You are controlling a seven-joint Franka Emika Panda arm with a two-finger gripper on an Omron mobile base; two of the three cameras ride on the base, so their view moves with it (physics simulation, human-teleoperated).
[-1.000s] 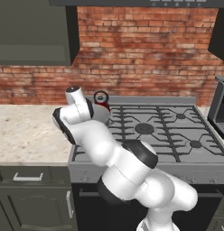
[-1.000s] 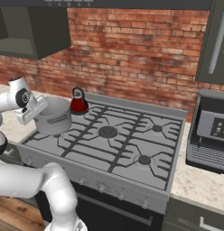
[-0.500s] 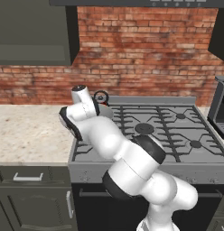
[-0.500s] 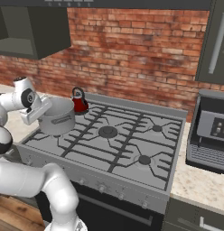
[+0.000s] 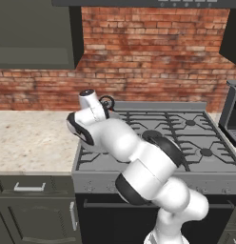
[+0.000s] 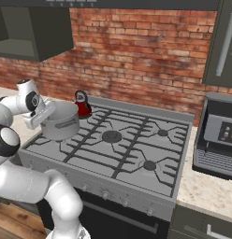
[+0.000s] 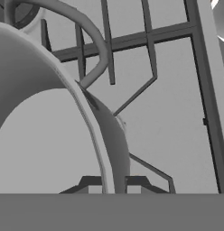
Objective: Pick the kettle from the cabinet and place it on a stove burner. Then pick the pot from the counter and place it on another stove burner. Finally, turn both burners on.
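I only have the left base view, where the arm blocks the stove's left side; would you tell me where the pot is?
Observer: The pot is at the front-left corner of the stove.
Operator: Is the claw holding it?
Observer: Yes. In the hand view the claw is shut on its rim, one finger inside and one outside.
Operator: And the kettle?
Observer: The kettle stands at the back-left corner, just behind the pot.
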